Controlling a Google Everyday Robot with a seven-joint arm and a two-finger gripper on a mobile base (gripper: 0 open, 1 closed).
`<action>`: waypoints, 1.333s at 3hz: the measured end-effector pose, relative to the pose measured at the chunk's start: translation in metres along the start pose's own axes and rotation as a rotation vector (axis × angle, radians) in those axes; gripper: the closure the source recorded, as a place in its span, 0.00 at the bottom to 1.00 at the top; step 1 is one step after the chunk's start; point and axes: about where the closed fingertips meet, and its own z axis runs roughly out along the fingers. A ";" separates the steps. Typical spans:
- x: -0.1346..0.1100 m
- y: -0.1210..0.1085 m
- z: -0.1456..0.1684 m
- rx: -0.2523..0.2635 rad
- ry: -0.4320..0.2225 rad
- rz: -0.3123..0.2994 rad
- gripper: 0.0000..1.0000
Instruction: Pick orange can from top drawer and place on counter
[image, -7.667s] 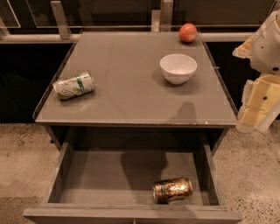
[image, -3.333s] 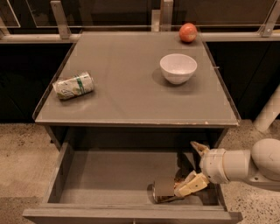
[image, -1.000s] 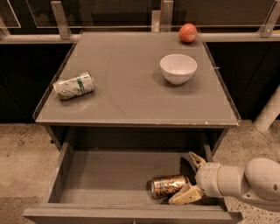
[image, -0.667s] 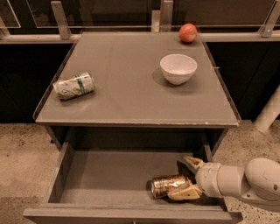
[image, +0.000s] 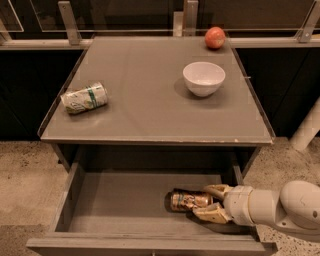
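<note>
The orange can (image: 186, 200) lies on its side on the flat grey bottom of the open top drawer (image: 115, 205), right of its middle. My gripper (image: 202, 201) reaches in from the right, low in the drawer. Its cream fingers (image: 216, 189) sit on either side of the can's right end and are closing on it. The can still rests on the drawer bottom. The grey counter (image: 150, 107) lies above the drawer.
On the counter a pale green-and-white can (image: 84, 98) lies at the left, a white bowl (image: 203, 78) stands at the right and a red apple (image: 215, 37) sits at the back right. A rail (image: 150, 42) runs behind. My arm (image: 280, 207) crosses the drawer's right wall.
My gripper came down from beside the counter into the drawer, moved left to the orange can, and its fingers have drawn in around the can's right end.
</note>
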 end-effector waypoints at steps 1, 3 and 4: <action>0.000 0.000 0.000 0.000 0.000 0.000 0.89; 0.000 0.000 0.000 0.000 0.000 0.000 1.00; 0.002 0.003 -0.009 0.022 0.067 -0.003 1.00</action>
